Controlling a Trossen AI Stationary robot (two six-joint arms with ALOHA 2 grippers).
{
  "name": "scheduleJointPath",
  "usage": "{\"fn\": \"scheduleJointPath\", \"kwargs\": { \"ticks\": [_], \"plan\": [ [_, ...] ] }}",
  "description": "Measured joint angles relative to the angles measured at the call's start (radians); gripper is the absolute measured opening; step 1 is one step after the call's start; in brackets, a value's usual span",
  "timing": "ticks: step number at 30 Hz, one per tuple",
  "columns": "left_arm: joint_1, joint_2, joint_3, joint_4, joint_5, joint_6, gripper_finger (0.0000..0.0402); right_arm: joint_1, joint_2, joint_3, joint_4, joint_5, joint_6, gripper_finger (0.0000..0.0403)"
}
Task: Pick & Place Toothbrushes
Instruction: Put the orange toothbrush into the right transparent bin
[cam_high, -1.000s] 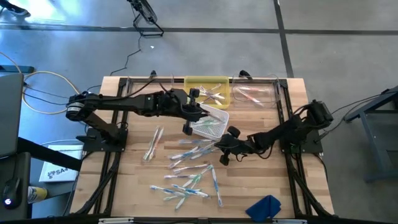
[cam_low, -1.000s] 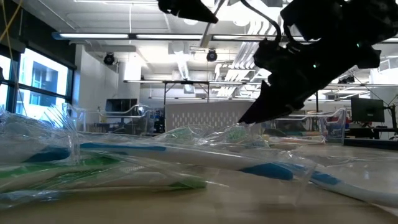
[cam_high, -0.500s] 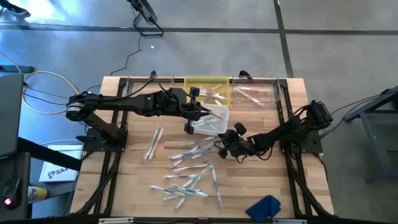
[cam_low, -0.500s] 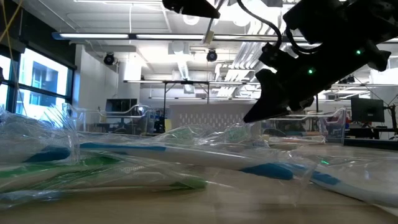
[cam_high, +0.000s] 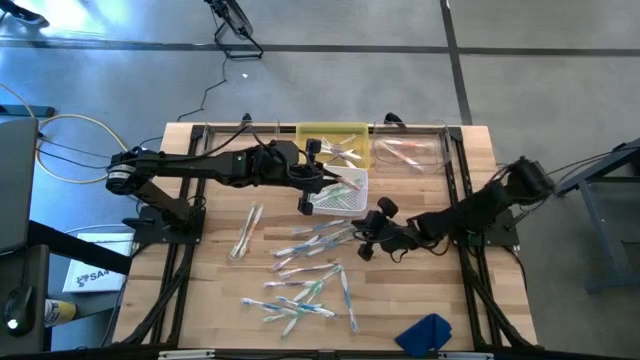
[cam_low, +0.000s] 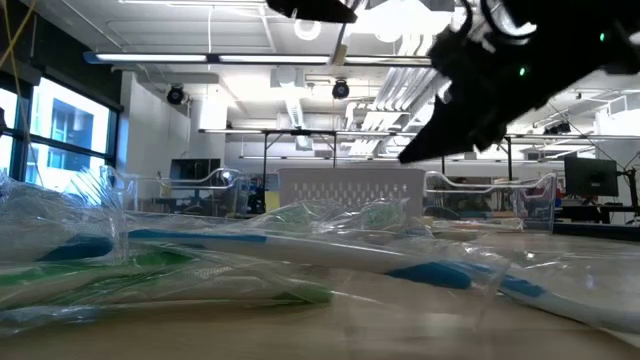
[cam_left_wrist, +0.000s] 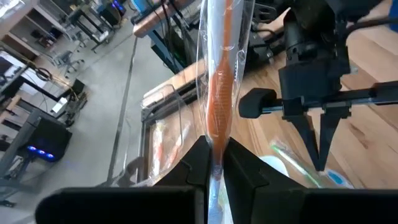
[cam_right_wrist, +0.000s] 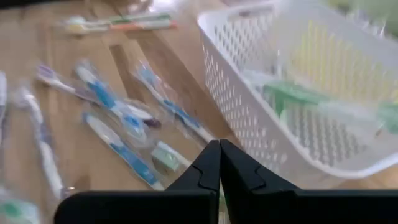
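My left gripper (cam_high: 322, 181) hangs above the white basket (cam_high: 345, 197), shut on an orange toothbrush in a clear wrapper (cam_left_wrist: 217, 93). My right gripper (cam_high: 360, 236) hovers shut and empty just off the basket's near right corner, above the loose toothbrushes (cam_high: 310, 262). These lie flat on the wooden table in clear wrappers, mostly blue and green. The right wrist view shows green toothbrushes (cam_right_wrist: 298, 99) lying inside the basket (cam_right_wrist: 249, 106). In the low view both grippers are dark shapes at the top, the right one (cam_low: 410, 155) clear of the table. My left gripper pinches the wrapped orange toothbrush between its two fingers (cam_left_wrist: 198, 163), at a spot low on the handle (cam_left_wrist: 214, 152). The toothbrush runs on past the fingertips, roughly along the fingers. It is lifted clear above the basket.
A yellow bin (cam_high: 335, 146) and a clear bin (cam_high: 410, 152) with reddish toothbrushes stand at the table's far edge. Two toothbrushes (cam_high: 245, 230) lie apart at the left. A blue cloth (cam_high: 425, 332) lies at the near right corner.
My right gripper has risen from the table beside the basket and drawn back a little toward the right edge, staying shut and empty. My left gripper has kept its place over the basket with the orange toothbrush.
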Motion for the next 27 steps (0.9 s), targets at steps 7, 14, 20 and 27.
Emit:
{"fn": "scheduleJointPath", "kwargs": {
  "ticks": [7,14,20,27],
  "plan": [
    [0.012,0.0,0.0,0.092,0.004,0.0,0.0021,-0.003,-0.202,0.0,-0.1,0.004,-0.129,0.0002],
    [0.066,0.0,0.0,0.085,-0.002,-0.066,0.0021,-0.061,-0.372,0.0,-0.22,-0.101,-0.212,0.0002],
    [0.094,0.0,0.0,0.084,-0.006,-0.115,0.0021,-0.118,-0.47,0.0,-0.303,-0.132,-0.276,0.0002],
    [0.09,0.008,0.0,0.087,-0.005,-0.193,0.0021,-0.219,-0.542,0.0,-0.306,-0.249,-0.353,0.0002]
  ]
}}
